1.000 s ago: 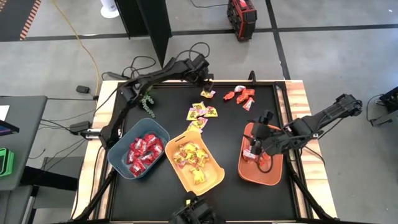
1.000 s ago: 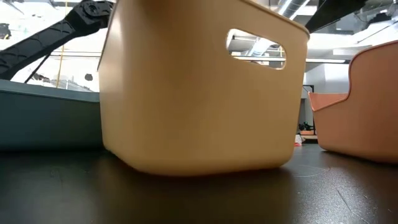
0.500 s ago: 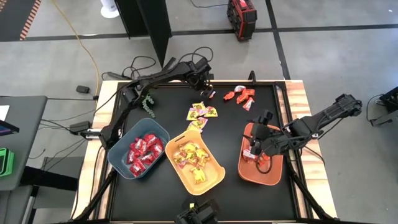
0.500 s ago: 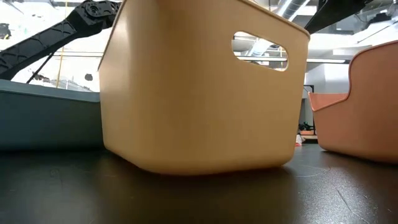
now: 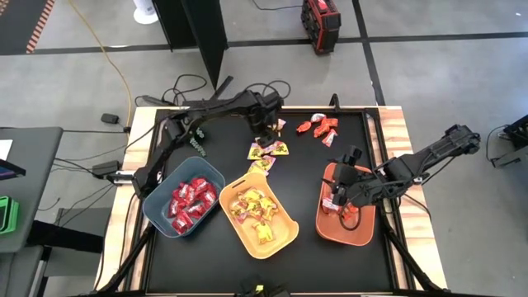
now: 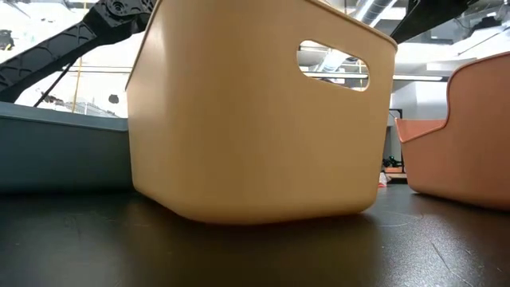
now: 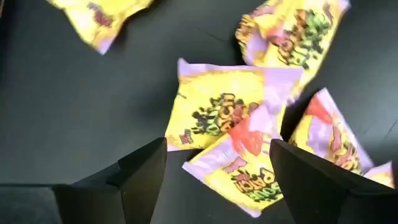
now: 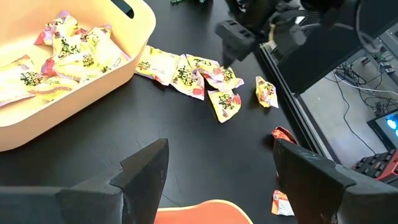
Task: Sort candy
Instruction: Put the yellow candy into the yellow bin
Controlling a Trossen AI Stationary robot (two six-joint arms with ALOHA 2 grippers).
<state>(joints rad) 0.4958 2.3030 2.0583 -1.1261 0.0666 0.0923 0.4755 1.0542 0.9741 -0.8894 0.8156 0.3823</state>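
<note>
Several yellow candies with pink marks (image 5: 268,149) lie loose on the black mat, and one more (image 5: 280,124) lies nearer the far edge. My left gripper (image 5: 264,129) hangs open just above this cluster; its wrist view looks down on the wrappers (image 7: 227,118) between its fingers (image 7: 217,183). Orange-red candies (image 5: 318,128) lie toward the far right. Deep red candies fill the blue-grey bin (image 5: 183,196), and yellow ones lie in the yellow bin (image 5: 258,216). My right gripper (image 5: 334,200) waits open over the orange bin (image 5: 356,233).
The three bins stand in a row along the near side of the mat. A green plant sprig (image 5: 196,134) lies at the far left. In the low view the yellow bin (image 6: 255,119) blocks most of the table. Bare mat shows between the orange bin and the loose orange-red candies.
My left gripper has moved from the single yellow candy at the far edge toward the near edge and slightly left, and it has come over the cluster of yellow candies. The right arm has stayed still.
</note>
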